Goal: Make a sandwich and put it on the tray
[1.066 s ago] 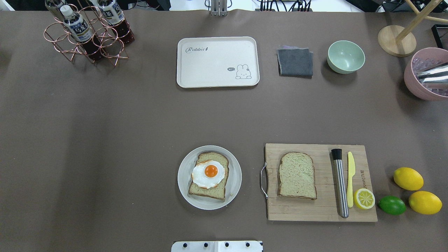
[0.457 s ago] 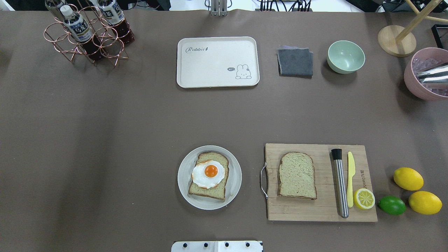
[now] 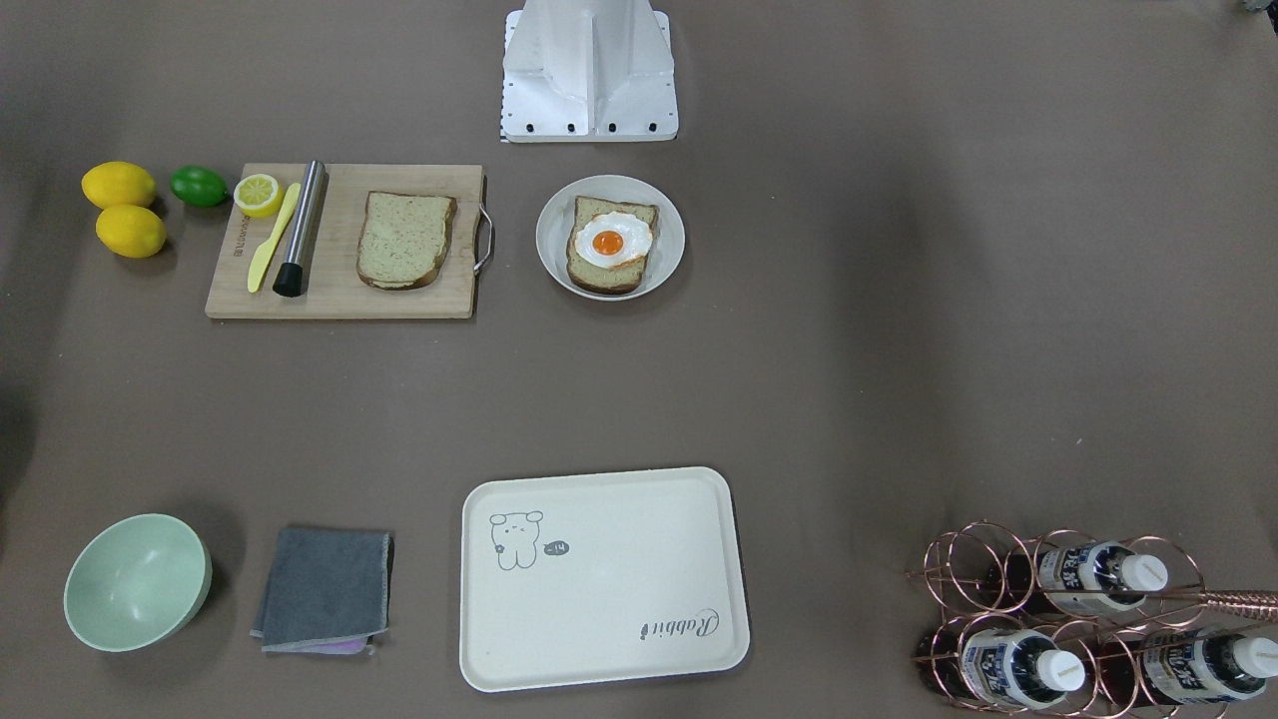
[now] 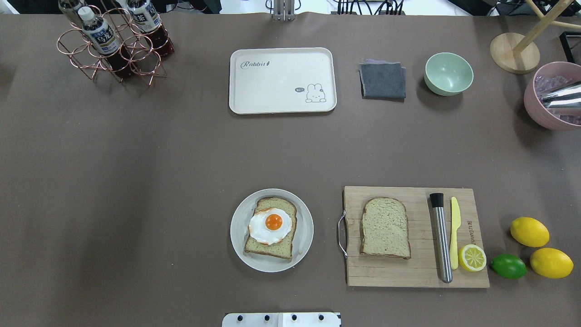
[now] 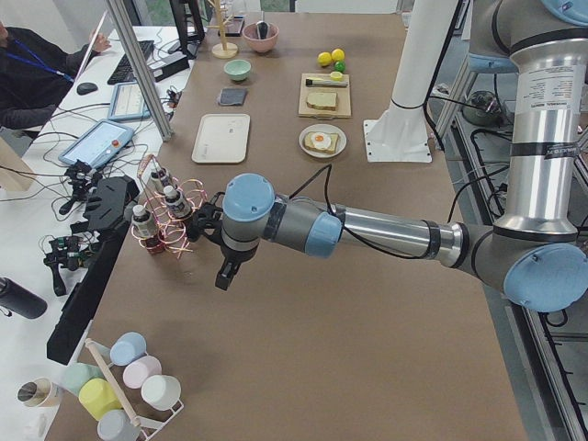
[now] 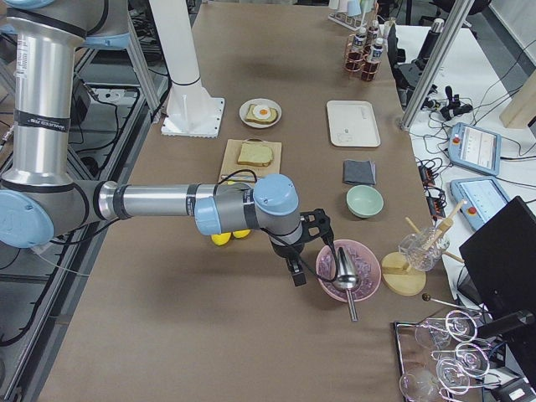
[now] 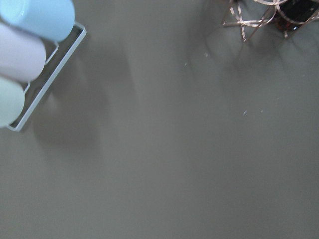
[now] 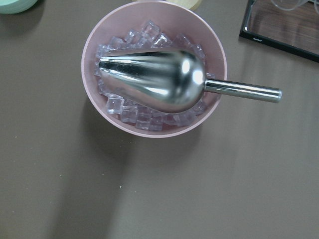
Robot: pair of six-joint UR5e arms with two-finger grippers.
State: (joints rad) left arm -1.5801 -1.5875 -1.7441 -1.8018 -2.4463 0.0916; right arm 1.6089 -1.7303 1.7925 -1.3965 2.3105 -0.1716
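One bread slice with a fried egg (image 4: 270,225) on it lies on a small round white plate (image 4: 237,236), also in the front-facing view (image 3: 608,243). A second, bare bread slice (image 4: 385,227) lies on the wooden cutting board (image 4: 408,272). The cream tray (image 4: 282,80) lies empty at the far middle. My left gripper (image 5: 225,273) hangs over the table's left end by the bottle rack. My right gripper (image 6: 295,272) hangs at the right end beside the pink bowl. I cannot tell whether either is open or shut.
A copper rack with bottles (image 4: 113,43) stands far left. A grey cloth (image 4: 382,81) and a green bowl (image 4: 448,73) lie right of the tray. A pink bowl of ice with a metal scoop (image 8: 149,79) is at the right. A muddler, a knife, lemons (image 4: 529,231) and a lime are near the board.
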